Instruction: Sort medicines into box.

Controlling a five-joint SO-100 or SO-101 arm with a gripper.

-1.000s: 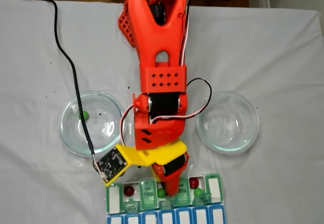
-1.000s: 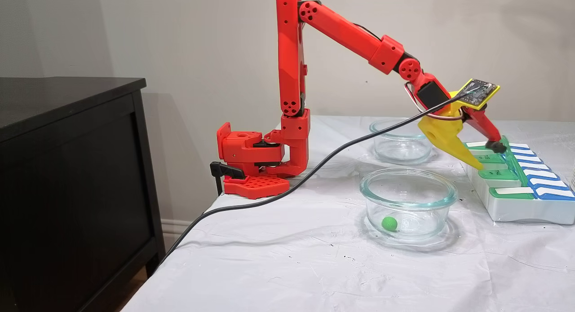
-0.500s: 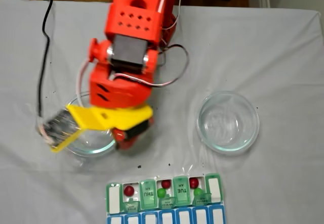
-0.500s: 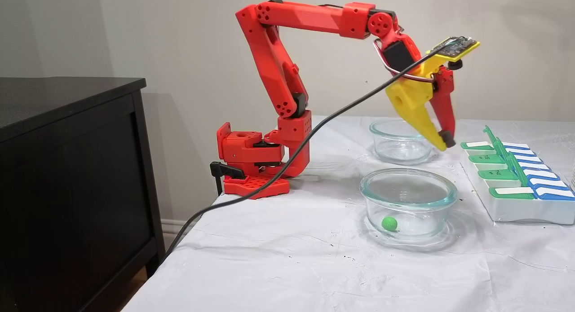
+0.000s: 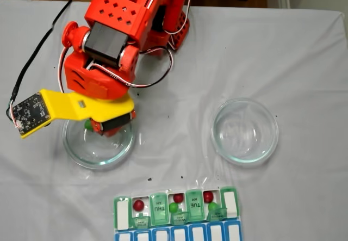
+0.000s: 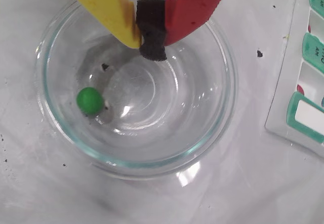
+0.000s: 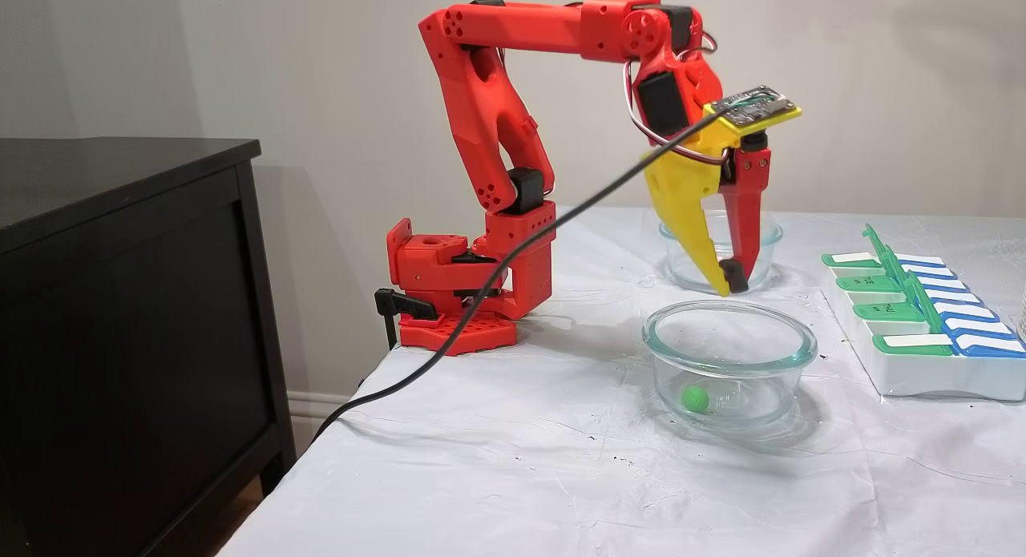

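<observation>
One green ball [image 6: 90,100] lies on the floor of the near glass dish [image 7: 789,353], left of centre in the wrist view, touching nothing else. The fingers [image 6: 152,29] hang above that dish, tips pressed together, yellow one [image 6: 104,4] against red one [image 6: 195,4], with a black pad at the tips and nothing held. In the side fixed view the fingers [image 7: 731,283] slant downward, tips just above the dish rim and clear of the glass. In the top fixed view the fingers [image 5: 109,125] sit over the upper part of the left dish [image 5: 122,148], partly covering the green ball [image 5: 87,124].

Second dish [image 5: 269,143], to the right in the top view, holds nothing that I can make out.

Box [image 5: 122,215] sits at the bottom edge of the top view, well apart from both dishes. Some green lids stand open. Three red balls are in open compartments: [image 5: 138,204], [image 5: 178,197], [image 5: 208,196]. Two green balls are there as well: [image 5: 173,207], [image 5: 213,206]. The blue row below is closed.

Black cable [image 7: 497,268] runs from the board on the wrist down off the edge of the white surface [image 7: 521,477].
</observation>
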